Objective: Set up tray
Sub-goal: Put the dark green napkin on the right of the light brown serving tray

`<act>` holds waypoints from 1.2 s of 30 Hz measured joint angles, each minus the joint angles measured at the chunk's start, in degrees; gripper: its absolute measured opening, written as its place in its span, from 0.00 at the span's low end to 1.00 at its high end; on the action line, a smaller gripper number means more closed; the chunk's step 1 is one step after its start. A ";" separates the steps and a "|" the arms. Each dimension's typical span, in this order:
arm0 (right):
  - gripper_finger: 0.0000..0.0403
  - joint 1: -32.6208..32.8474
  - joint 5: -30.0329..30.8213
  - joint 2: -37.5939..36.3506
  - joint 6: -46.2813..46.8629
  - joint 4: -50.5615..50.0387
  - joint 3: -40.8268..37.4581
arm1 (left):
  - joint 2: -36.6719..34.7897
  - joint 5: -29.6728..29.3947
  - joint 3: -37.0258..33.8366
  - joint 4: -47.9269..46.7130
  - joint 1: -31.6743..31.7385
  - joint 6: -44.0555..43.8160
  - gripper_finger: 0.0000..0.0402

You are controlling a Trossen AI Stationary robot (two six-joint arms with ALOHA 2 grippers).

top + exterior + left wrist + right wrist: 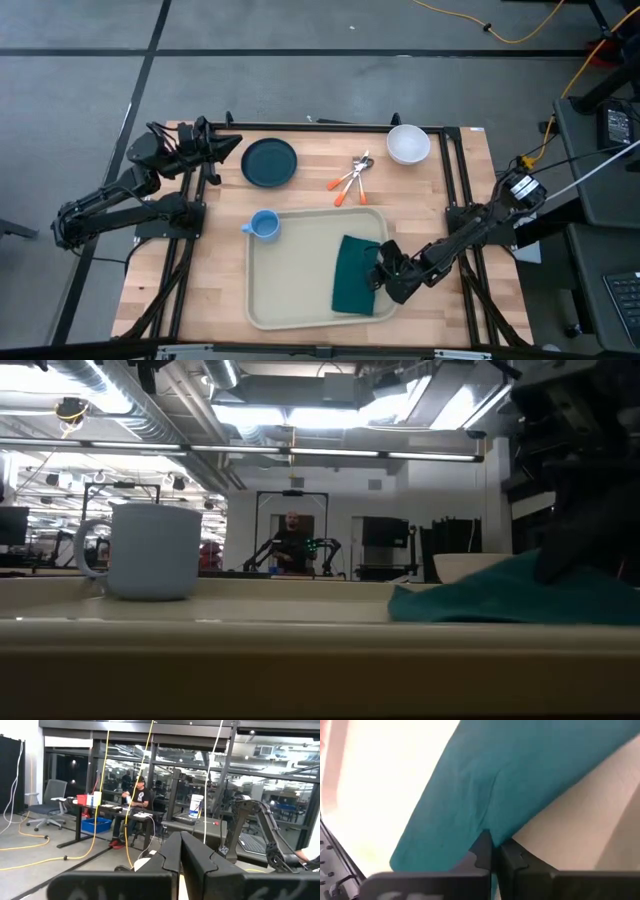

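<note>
The beige tray (pixel 290 290) lies in the middle of the table, nearer its front edge. A dark green napkin (pixel 355 275) lies flat on the tray's right part. My right gripper (pixel 381 270) is at the napkin's right edge, shut on it; the right wrist view shows the cloth (pixel 520 780) running away from the shut fingertips. A light blue mug (pixel 262 225) stands upright at the tray's far left corner. My left gripper (pixel 235 146) waits shut above the table's far left, next to a dark teal plate (pixel 269 161). My right gripper pinches the napkin's right edge (pixel 487 836) between its two fingers, about midway along that edge. The fingers slant down from the table's right side. One layer or several, I cannot tell. The cloth rises a little toward the fingers (pixel 520 575), and the rest lies on the tray.
Behind the tray, a white bowl (pixel 408 143) sits at the far right. Cutlery with orange handles (pixel 350 180) lies between the bowl and the plate. The tray's left and middle floor is bare. Black frame rails run along both table sides.
</note>
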 joint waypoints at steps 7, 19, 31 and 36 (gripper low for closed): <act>0.02 -0.36 -0.07 -0.03 0.28 -1.43 0.02 | 0.00 0.31 0.00 0.00 0.01 0.02 0.01; 0.30 -0.41 -0.19 -0.03 0.22 -1.90 0.02 | 0.00 0.59 0.00 0.00 0.02 0.04 0.01; 0.33 -0.45 0.14 -0.57 -0.53 -2.50 0.04 | -0.02 0.57 0.00 0.01 0.00 0.04 0.01; 0.34 -0.51 0.24 -2.28 -1.42 -6.32 0.07 | 0.00 0.57 0.00 0.02 0.00 0.04 0.00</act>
